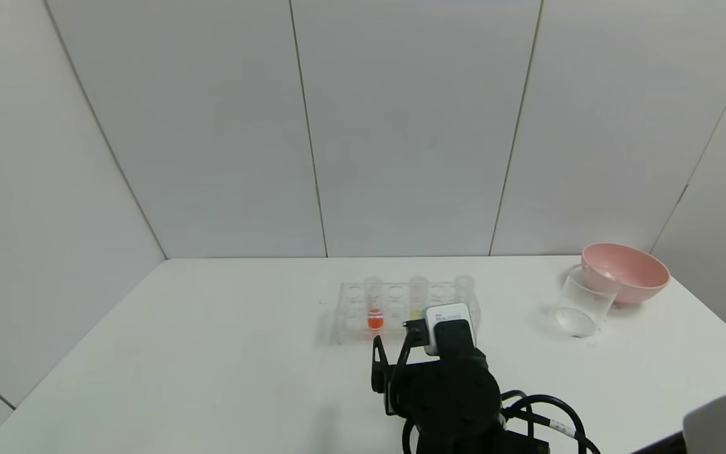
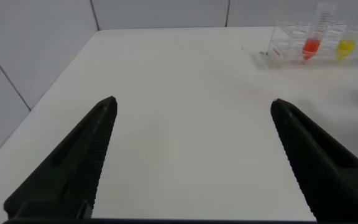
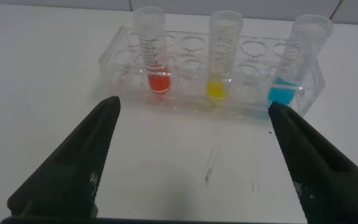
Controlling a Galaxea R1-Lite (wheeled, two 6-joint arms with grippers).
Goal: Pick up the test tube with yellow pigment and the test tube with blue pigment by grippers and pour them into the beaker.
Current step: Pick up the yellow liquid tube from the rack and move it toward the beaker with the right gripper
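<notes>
Our right gripper [image 3: 191, 162] hovers with fingers spread wide and empty, just before the clear many-holed rack [image 3: 126, 53]. In it stand the slim clear tube of yellow pigment [image 3: 219, 59], the blue-pigment tube [image 3: 294, 62] and an orange-red tube [image 3: 154, 53]. The clear glass beaker [image 1: 583, 302] stands well apart, touching the pink bowl [image 1: 628, 271]. Our left gripper [image 2: 191, 155] is open over the bare white table [image 2: 179, 81].

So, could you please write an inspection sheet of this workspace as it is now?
Surface: white table, faint scuff marks near the rack.
Job's things: yellow tube, blue tube and orange-red tube upright in the clear rack; beaker apart, touching the pink bowl.
Clutter: nothing seen.
Grippers: right gripper open, facing the rack; left gripper open over bare table.
Cables: black cable looping beside the right arm.
Surroundings: white panel walls.
</notes>
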